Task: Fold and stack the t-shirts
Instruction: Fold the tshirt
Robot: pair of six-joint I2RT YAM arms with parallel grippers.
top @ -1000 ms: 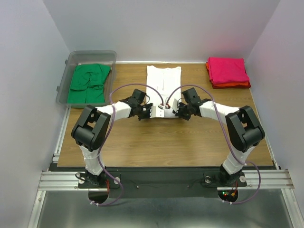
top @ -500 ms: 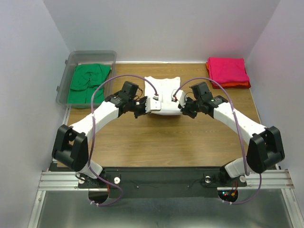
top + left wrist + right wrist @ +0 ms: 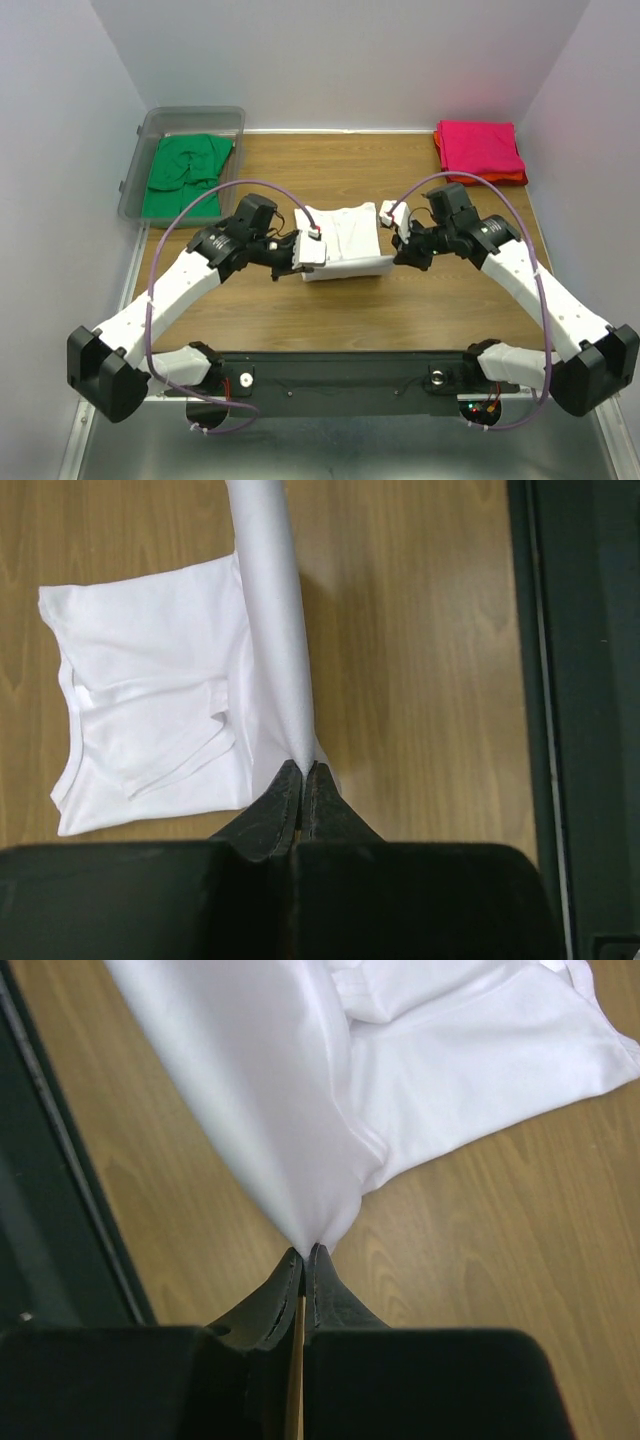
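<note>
Top external view, we list by size.

Surface (image 3: 350, 310): wood-grain, carrying everything below.

Bin (image 3: 135, 165): clear grey plastic, at 10 o'clock, with a green t-shirt (image 3: 185, 175) crumpled inside, unfolded.

Stack at 1 o'clock: a magenta t-shirt (image 3: 478, 148) folded square on a red-orange t-shirt (image 3: 512, 179), of which only an edge shows.

White t-shirt (image 3: 345, 240): at the centre of the surface, partly doubled over. It is plain, thin and soft. Its lower layer lies flat with the sleeves tucked in, and the upper layer rises taut to the grips.

Left pincer (image 3: 302, 770) and right pincer (image 3: 305, 1252): each clamped tight on a raised corner of the white cloth.

We judge the step to be the crosswise fold of the white shirt. The next move calls for laying the held edge down level, then releasing both corners together.
</note>
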